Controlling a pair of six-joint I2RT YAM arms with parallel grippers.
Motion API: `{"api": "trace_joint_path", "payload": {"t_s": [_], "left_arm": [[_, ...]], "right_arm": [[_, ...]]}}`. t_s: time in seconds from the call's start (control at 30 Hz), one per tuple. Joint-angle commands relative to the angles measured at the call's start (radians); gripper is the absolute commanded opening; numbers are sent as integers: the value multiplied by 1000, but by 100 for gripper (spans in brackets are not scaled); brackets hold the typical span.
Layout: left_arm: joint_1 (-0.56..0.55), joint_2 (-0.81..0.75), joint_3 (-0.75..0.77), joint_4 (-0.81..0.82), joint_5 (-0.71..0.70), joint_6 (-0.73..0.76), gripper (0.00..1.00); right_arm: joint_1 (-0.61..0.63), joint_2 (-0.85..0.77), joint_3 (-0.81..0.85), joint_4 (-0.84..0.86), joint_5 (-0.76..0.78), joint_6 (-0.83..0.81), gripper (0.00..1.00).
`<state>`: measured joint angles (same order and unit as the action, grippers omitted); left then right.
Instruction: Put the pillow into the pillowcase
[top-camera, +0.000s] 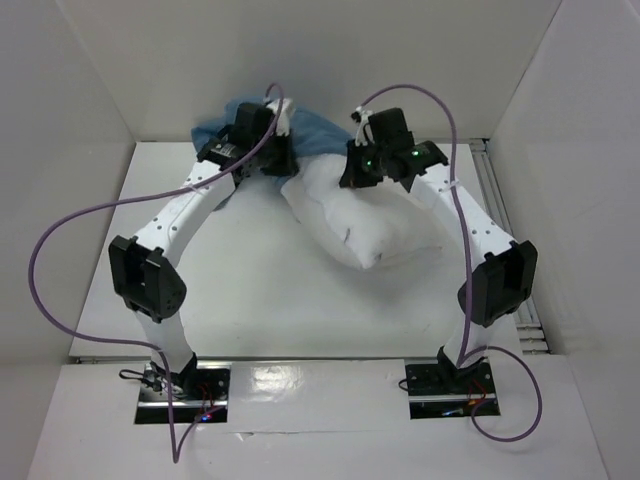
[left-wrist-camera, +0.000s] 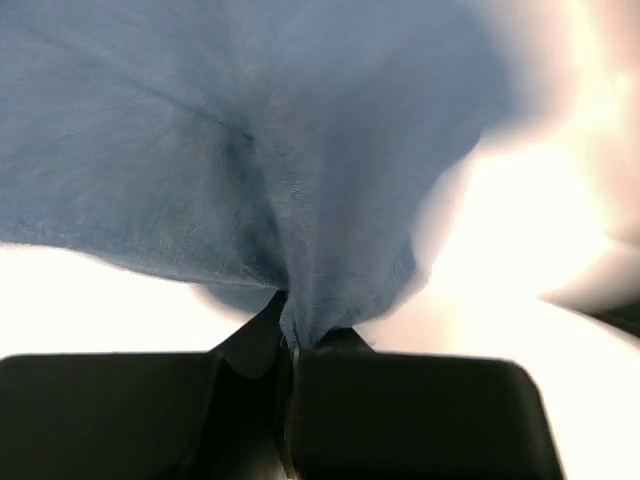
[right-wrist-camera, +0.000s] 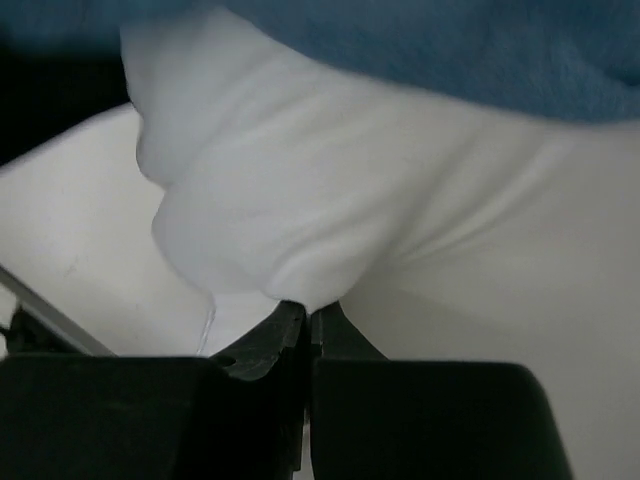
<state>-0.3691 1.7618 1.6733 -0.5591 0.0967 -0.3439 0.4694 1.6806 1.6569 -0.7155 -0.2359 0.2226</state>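
Observation:
The white pillow (top-camera: 355, 220) hangs from my right gripper over the table at centre right, its far end under the blue pillowcase (top-camera: 318, 132) at the back. My left gripper (top-camera: 262, 140) is shut on a bunched fold of the pillowcase (left-wrist-camera: 300, 220), seen close in the left wrist view with the gripper (left-wrist-camera: 292, 335) below it. My right gripper (top-camera: 362, 168) is shut on a pinch of the pillow's white fabric (right-wrist-camera: 330, 220); in the right wrist view the gripper (right-wrist-camera: 308, 312) sits under the pillow, and the pillowcase (right-wrist-camera: 450, 50) runs across the top.
White walls (top-camera: 60, 150) enclose the white table (top-camera: 250, 290) on the left, back and right. Purple cables (top-camera: 60, 240) loop from both arms. A metal rail (top-camera: 500, 200) runs along the table's right edge.

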Motion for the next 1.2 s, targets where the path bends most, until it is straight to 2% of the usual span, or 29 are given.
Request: {"api": "trace_joint_path", "payload": {"t_s": [0.0,0.07,0.13,0.17,0.2,0.23,0.27,0.4,0.6,0.83,1.0,1.17], "left_arm": [[-191,-3,395,27,332,-46,0],[-240,7,474,25,403,-79,0],[-240,-34,396,97,460,-154,0],[-240,-65,347,179,491,-177,0],[-240,-65,254,209,491,-194,0],[-240,-65,226,218,480,-204,0],[-226,-47,215,190,480,-214,0],[-194,-68,226,119,520,-225,0],[-234,-303,217,2,399,-205,0],[-266,-398,287,-139,340,-219,0],[-234,-251,384,-197,299,-222,0],[-110,48,596,-242,295,-189,0]], "right_arm": [[-32,31,287,128,-56,80,0],[-41,31,313,128,-43,95,0],[-41,31,256,151,-43,136,0],[-41,22,207,213,-43,156,0],[-41,-1,85,259,-43,209,0],[-55,-10,29,307,-55,239,0],[-64,-10,-14,383,-71,268,0],[-100,-51,-100,439,-149,322,0],[-120,-195,-109,278,-253,206,0],[-86,-367,-172,105,-241,241,0],[-77,-401,-264,108,-258,334,0],[-207,-231,-244,200,-394,366,0]]}}
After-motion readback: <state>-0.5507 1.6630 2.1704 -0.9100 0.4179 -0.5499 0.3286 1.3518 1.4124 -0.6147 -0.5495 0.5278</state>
